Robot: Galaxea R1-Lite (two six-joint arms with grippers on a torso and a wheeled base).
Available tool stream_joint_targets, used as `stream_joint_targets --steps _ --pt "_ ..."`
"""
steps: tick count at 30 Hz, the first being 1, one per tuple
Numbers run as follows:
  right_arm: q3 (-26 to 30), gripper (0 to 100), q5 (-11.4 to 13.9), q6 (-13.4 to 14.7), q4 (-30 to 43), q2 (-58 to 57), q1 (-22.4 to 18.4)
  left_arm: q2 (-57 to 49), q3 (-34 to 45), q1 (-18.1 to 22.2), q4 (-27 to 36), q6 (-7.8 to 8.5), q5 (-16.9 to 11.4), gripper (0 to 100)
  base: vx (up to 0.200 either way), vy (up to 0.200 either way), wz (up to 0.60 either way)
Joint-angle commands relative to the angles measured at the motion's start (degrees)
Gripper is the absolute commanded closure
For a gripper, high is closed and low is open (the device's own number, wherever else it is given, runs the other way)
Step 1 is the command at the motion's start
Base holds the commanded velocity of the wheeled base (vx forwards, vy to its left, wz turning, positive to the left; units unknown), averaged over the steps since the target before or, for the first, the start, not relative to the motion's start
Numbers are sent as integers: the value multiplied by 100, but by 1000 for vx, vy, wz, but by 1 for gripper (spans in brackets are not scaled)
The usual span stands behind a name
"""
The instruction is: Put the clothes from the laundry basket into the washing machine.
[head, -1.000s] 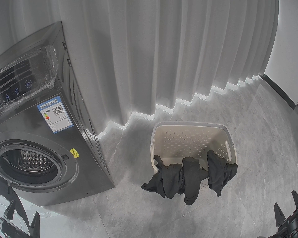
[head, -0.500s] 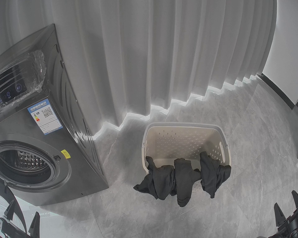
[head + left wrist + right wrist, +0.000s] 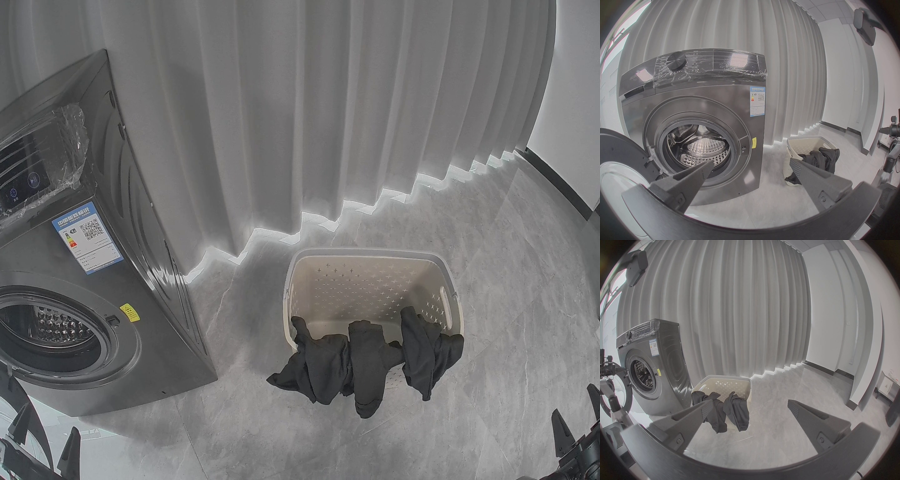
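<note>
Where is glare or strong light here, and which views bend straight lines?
Head view: bright light spills under the white pleated curtain onto the grey stone floor. Left wrist view: glare patches on the clear plastic film atop the grey washing machine. Both wrist views: fisheye bowing of curtain folds.

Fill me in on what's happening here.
Nothing is being handled yet. The dark clothes hang over the near rim of the laundry basket, which stands on the floor beside the washing machine. The machine's door is swung open. The left claw and right claw are both open and empty, held low, short of the basket.
</note>
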Motion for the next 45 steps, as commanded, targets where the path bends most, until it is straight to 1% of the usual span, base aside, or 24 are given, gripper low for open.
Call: stream_joint_targets --steps 1,2,14,18,19,20,21,23,24,25,26,27,28,29,30,31,32,33,35,38,41,42,43,45 --pt "66 0 1 -2 0 -40 2 -101 101 2 8 2 -1 0 0 -200 0" --pt "66 0 1 -2 0 -40 2 -101 101 2 -1 2 -1 0 0 -200 0" --pt "66 0 19 -54 0 -40 -15 -101 101 2 -1 2 -1 0 0 0 0" --pt "92 0 28 -107 -79 -40 -15 -101 101 2 -1 2 -1 0 200 0 0" --pt "101 0 36 -125 -211 -40 -15 -101 101 2 -1 2 -1 0 200 0 0" --pt "13 0 63 -169 -352 -57 -24 -101 101 2 -1 2 -1 0 200 0 0" --pt "-224 0 80 -169 -510 -49 -15 -101 92 2 -1 2 -1 0 0 0 0" --pt "-874 0 80 -151 -484 92 2 -101 101 2 -1 2 -10 0 0 0 0" --pt "-874 0 80 -151 -484 92 2 -101 101 2 -1 2 -10 0 0 0 0" --pt "-1112 0 203 -72 -141 540 64 -101 101 2 8 11 -10 0 0 0 0" --pt "-1120 0 379 86 61 821 152 -101 92 2 8 11 -1 0 0 0 0" --pt "-1085 0 590 359 184 1085 275 -101 101 2 8 11 -1 0 0 0 0" --pt "-1041 0 748 658 237 1296 380 -101 101 2 -1 2 -1 0 0 0 0" --pt "-1024 0 775 710 237 1331 398 -101 101 2 -1 2 -1 0 0 0 0" --pt "-927 0 1003 1229 237 1753 582 -101 101 2 8 2 -1 0 0 -200 0" --pt "-918 0 1012 1264 237 1779 591 -101 101 2 8 2 -1 0 0 -200 0" --pt "-927 0 1117 1396 228 2078 697 -101 101 2 8 2 -1 0 0 -200 0" --pt "-971 0 1214 1449 140 2597 837 -101 101 2 8 2 -1 0 0 -200 0" --pt "-1024 0 1214 1457 -150 3168 908 -101 101 2 8 2 -1 0 0 -200 0" --pt "-1041 0 1223 1440 -721 3906 899 -101 101 2 8 2 -1 0 0 -200 0" --pt "-1077 0 1232 1387 -1169 4645 934 -101 101 2 -1 2 -1 0 0 0 0" --pt "-1077 0 1232 1387 -1169 4645 934 -101 101 2 -1 2 -1 0 0 0 0" --pt "-1129 0 1232 1334 -1407 5128 987 -101 101 2 8 2 -1 0 0 0 0" --pt "-1191 0 1232 1299 -1644 5647 1110 -101 101 2 8 -7 -1 0 0 0 0"
